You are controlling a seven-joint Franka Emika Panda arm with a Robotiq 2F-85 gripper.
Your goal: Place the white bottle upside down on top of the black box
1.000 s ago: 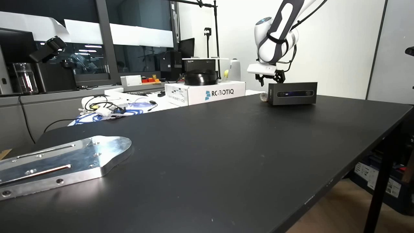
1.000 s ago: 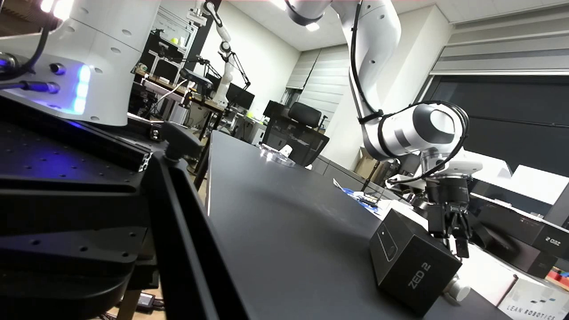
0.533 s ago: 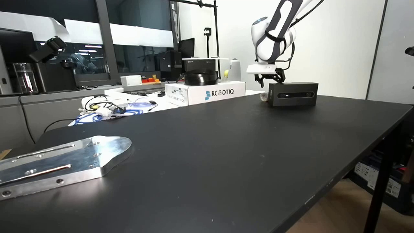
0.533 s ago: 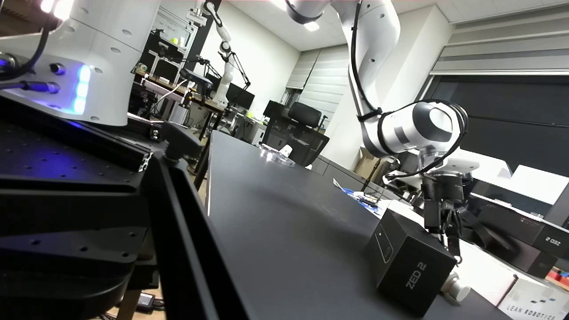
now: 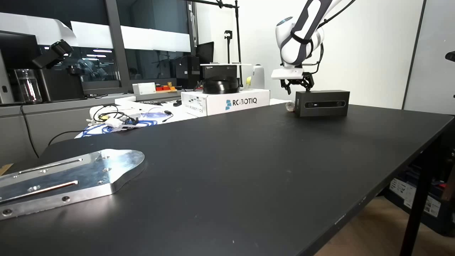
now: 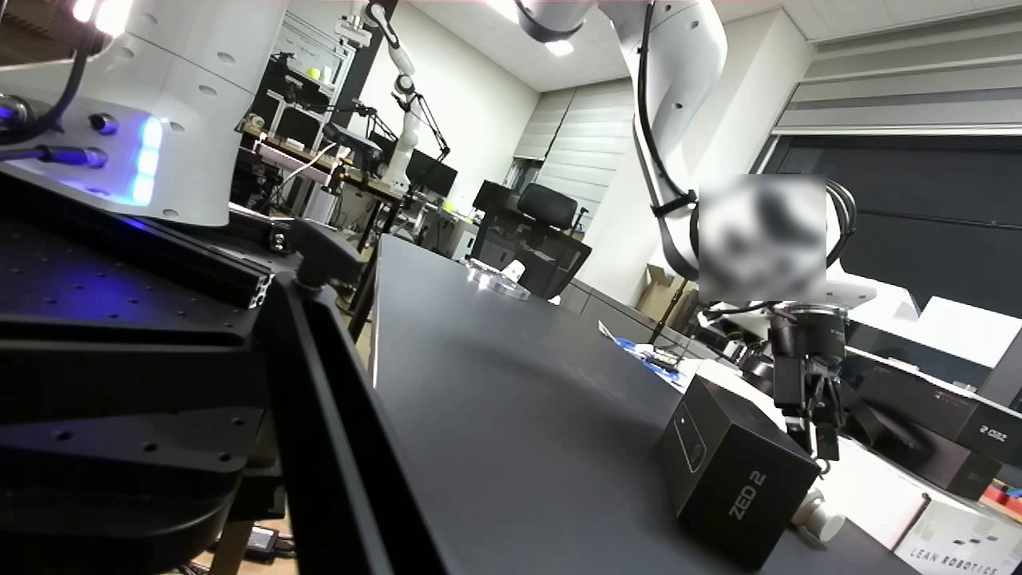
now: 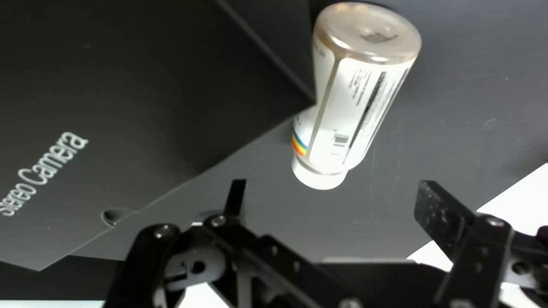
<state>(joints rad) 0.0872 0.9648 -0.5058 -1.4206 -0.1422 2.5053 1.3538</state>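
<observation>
The white bottle [image 7: 355, 102] lies on its side on the table, close beside the black box, its base toward the top of the wrist view and its white cap toward my gripper. Its round end shows beside the box in both exterior views [image 5: 290, 107] [image 6: 824, 523]. The black box [image 5: 321, 103] stands on the table and fills the upper left of the wrist view [image 7: 141, 85]; it also shows in an exterior view [image 6: 742, 495]. My gripper [image 7: 333, 201] is open and empty, above the bottle and the box's edge, with the cap between and beyond its fingertips.
A white printed cardboard box [image 5: 231, 103] with a black object on it stands beyond the table's far edge. A metal plate [image 5: 71, 174] lies at the table's opposite end. Cables [image 5: 113, 122] lie on the white surface behind.
The black box has shifted slightly since one second ago. My gripper has moved a little sideways and remains open over the bottle. The bottle looks unmoved.
</observation>
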